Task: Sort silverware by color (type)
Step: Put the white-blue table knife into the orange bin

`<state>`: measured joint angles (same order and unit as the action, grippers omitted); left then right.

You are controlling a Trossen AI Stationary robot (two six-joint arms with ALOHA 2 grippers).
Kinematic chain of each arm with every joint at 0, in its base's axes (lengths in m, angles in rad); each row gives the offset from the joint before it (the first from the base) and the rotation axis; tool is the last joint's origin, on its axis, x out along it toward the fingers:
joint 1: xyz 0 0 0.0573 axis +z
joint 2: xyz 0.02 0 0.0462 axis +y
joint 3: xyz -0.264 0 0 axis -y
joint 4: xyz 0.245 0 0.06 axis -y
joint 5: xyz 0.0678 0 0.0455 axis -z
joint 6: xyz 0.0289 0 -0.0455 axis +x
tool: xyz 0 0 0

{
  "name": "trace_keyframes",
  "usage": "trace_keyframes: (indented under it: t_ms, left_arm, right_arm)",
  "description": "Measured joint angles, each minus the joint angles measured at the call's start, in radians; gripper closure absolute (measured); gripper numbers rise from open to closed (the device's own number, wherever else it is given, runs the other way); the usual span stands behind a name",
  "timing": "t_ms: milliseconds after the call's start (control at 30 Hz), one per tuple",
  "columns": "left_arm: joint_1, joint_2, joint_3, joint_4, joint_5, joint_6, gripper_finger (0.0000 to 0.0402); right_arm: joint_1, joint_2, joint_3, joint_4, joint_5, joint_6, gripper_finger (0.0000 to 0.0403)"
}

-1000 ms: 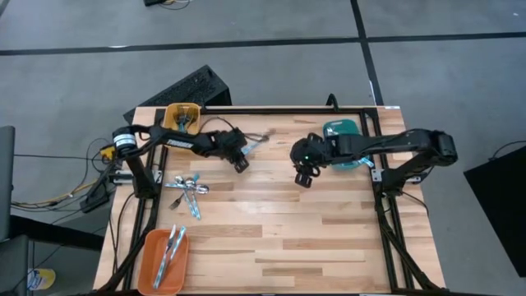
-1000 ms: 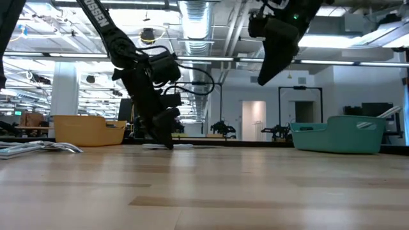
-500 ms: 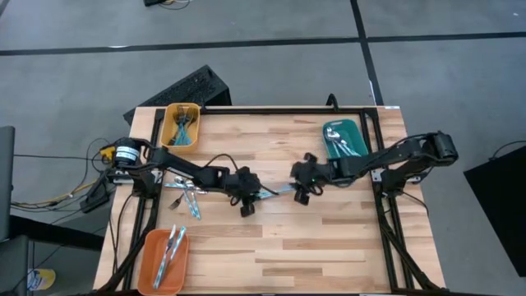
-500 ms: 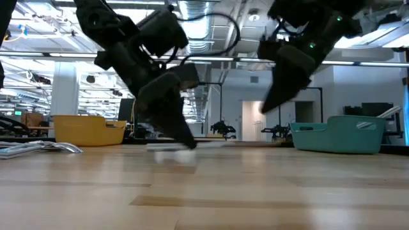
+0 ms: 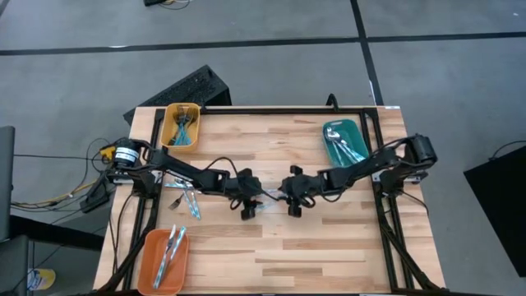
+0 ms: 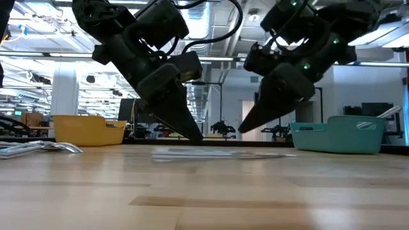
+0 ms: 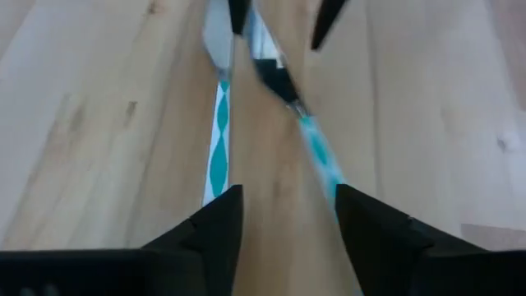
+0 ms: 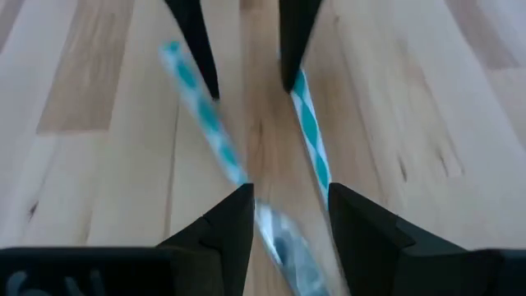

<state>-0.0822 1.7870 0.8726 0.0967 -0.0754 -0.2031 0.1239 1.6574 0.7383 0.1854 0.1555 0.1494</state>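
Two pieces of silverware [image 5: 271, 200] lie flat on the wooden table near its middle, seen in the low view as a thin strip [image 6: 217, 153]. One has a white-and-teal patterned handle [image 7: 218, 148]. The other has a white-and-teal patterned handle [image 7: 316, 152] too and a silver head [image 8: 283, 238], and it shows blurred. My left gripper [image 7: 288, 193] stands open at their left end, slanting down, with the handles running toward its fingers. My right gripper [image 8: 289, 193] faces it from the right, open, with the silver head between its fingers. I see no touch by either.
A yellow tray [image 5: 182, 123] with silverware stands at the far left, a teal tray [image 5: 341, 141] with some at the far right, and an orange tray [image 5: 167, 259] at the near left. A loose heap of silverware [image 5: 187, 191] lies at the left. The table's near half is bare wood.
My left gripper has swung toward the table's near side, bringing silverware that now lies flat on the table. My right gripper has come down and toward the left, tipping flatter, and now faces the left gripper closely across the pieces.
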Motion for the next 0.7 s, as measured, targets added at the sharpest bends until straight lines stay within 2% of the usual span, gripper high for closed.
trace_keyframes:
  t_ms: [133,267,467,600,700]
  left_arm:
    - [0.002,0.0,0.0,-0.001,-0.019,0.0,0.0187]
    - [0.003,-0.001,0.001,-0.001,-0.048,-0.005,0.0172]
    - [0.004,-0.002,0.02,-0.025,-0.086,-0.011,0.0173]
    - [0.004,-0.003,0.081,-0.157,-0.131,0.048,0.0182]
    - [0.004,-0.003,0.127,-0.25,-0.155,0.074,0.0191]
  right_arm:
    - [-0.002,0.044,0.001,0.061,0.0,-0.007,0.0225]
    - [-0.022,0.073,0.001,0.101,-0.001,-0.026,0.0225]
    - [-0.093,0.136,0.008,0.104,-0.008,-0.041,0.0225]
    - [-0.136,0.165,0.018,0.091,-0.085,-0.054,0.0228]
    - [-0.153,0.175,0.038,0.032,-0.101,-0.054,0.0252]
